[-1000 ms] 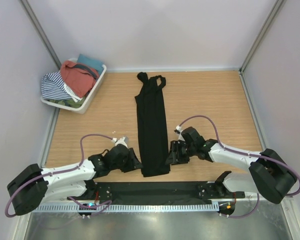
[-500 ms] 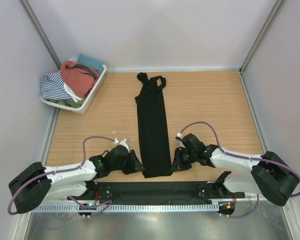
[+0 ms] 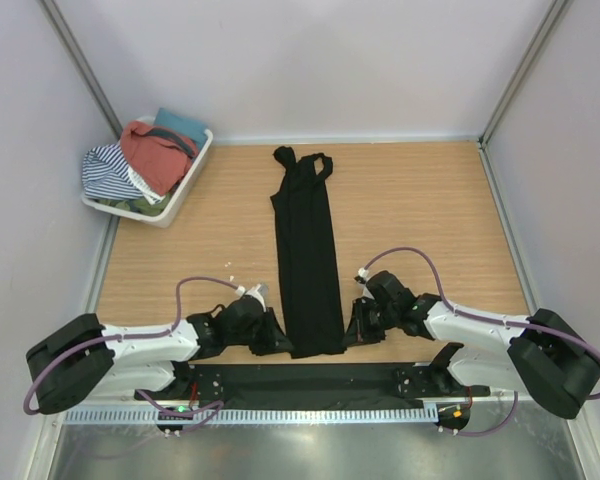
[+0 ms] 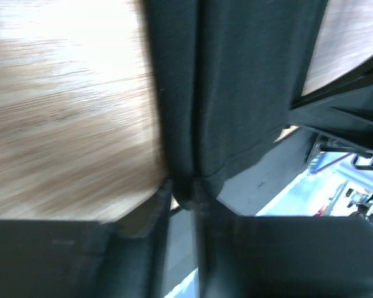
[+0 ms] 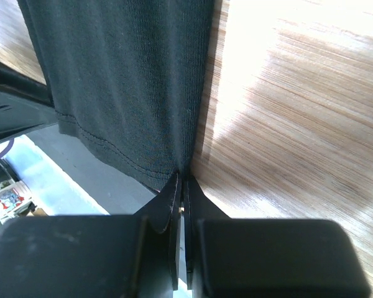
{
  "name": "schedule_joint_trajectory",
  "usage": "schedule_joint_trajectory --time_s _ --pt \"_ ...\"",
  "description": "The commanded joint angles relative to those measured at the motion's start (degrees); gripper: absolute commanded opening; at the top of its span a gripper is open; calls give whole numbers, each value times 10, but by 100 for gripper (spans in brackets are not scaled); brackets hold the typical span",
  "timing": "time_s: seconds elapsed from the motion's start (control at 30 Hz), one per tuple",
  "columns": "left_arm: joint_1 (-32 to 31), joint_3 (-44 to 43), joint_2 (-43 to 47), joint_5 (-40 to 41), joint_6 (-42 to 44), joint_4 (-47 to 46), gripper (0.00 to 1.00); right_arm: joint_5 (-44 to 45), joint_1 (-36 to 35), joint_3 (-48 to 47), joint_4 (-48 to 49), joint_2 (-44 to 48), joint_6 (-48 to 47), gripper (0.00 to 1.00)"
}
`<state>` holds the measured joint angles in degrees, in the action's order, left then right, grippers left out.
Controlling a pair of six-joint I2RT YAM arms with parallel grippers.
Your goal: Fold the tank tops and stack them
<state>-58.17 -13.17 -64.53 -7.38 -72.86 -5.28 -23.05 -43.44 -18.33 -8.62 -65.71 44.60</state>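
One narrow-folded black cloth tank top (image 3: 305, 255) lies centrally, straps far. The right gripper (image 3: 352, 330) pinches its near right corner, jaws closed. The left gripper (image 3: 278, 343) straddles the near left corner, jaws narrowly parted, grip unclear.

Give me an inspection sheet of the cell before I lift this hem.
Surface: wooden table, no spills seen.
Job's things: black tank top lying as a long strip, straps at the far end; rust-red tank top in the basket.
Clutter: white basket far left, also holding striped cloth.
Grippers: right gripper shut on near-right hem corner; left gripper flanks near-left corner, clamp unclear.
Cables: purple cables loop above both arms, apart from the cloth.
Surroundings: white walls, metal edge rails.
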Motion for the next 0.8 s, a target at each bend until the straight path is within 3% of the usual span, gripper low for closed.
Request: schedule_joint_trajectory --time_s 0.0,0.03,0.3,0.43,0.53,0.77 --pt "-11 39 -38 21 9 115 17 5 -3 7 6 1 8 5" --pt "-11 39 -38 22 10 116 0 3 -3 7 6 3 8 5" --pt "-11 -5 17 25 17 186 0 13 -4 -35 -69 62 -7 2" --pt "-11 -52 47 63 37 248 0 39 -5 -78 -102 82 -20 1" --pt "-3 -105 51 111 72 298 0 69 -3 -126 -117 75 -29 1" --pt "79 -233 15 97 160 321 0 128 7 -248 -145 -10 -75 1"
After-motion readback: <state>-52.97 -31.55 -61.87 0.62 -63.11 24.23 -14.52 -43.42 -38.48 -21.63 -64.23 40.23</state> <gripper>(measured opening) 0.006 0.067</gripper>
